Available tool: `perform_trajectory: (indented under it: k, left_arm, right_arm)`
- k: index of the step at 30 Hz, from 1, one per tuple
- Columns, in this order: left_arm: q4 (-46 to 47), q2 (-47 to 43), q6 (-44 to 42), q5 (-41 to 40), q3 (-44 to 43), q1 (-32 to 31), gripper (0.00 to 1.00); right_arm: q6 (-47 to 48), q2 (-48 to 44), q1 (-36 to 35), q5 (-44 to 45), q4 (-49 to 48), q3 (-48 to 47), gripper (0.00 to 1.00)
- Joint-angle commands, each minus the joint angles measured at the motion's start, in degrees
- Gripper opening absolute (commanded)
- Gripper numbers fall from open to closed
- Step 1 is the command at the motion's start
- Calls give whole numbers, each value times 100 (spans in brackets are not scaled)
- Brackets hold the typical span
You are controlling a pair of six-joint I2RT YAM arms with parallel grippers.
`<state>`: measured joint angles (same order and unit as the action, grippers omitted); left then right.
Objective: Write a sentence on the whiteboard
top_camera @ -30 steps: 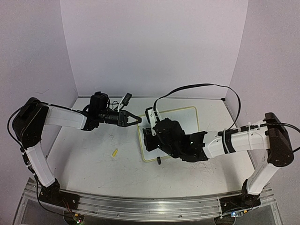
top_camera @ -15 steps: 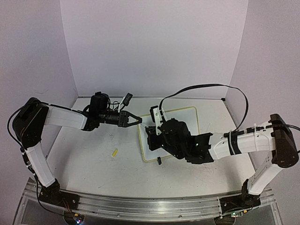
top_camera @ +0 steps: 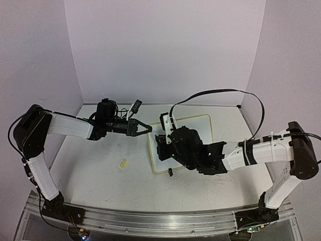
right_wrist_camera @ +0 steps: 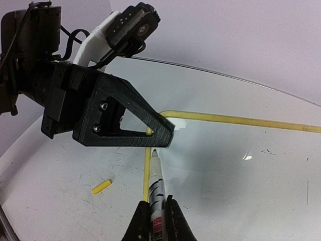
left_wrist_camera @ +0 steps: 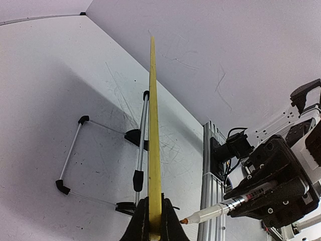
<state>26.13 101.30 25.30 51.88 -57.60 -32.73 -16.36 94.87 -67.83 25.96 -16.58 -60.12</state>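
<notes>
Step in hand: the start of writing, as I judge it. No sentence shows on the part of the board (top_camera: 199, 129) that I can see, only a few small dark specks. Board: white with a yellow rim, right of the middle of the tabletop (top_camera: 100, 170) toward its far edge, on thin wire legs (left_wrist_camera: 143, 115) with black feet. Left gripper (left_wrist_camera: 154, 207): fingers closed on the board's left rim just short of its far-left corner, steadying it. Left arm: reaching in low from the left edge, forearm nearly level, wrist turned so the jaws bite the rim edge-on. Right gripper (right_wrist_camera: 155, 202): fingers closed around the pen (right_wrist_camera: 156, 178), tip pointing forward. Right arm: stretched in from the right edge across the board, elbow low, wrist over the board's left half and hiding much of it from above. Pen tip: at the far-left corner, just beside my left finger; whether it touches the surface or hovers, I cannot tell. Loose item: a small yellow piece (top_camera: 123, 163), perhaps the cap, on the tabletop left of the board and apart from it. Next move, as I reckon it: set the tip down clear of the left finger and the rim, press lightly, and draw the first letter toward the right edge. Meanwhile the left grip should hold firm so the board neither slides nor tips on its legs.
</notes>
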Motion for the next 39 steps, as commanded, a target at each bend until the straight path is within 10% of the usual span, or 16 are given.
perform_trajectory:
  k: [1,39]
  left_arm:
    - [41,-98,168,176,95,4,0]
    - [40,-92,186,193,92,-5,0]
  right_arm:
    - [-69,142,-24,99,5,-228,0]
    - [-79,372,-20,204,81,-386,0]
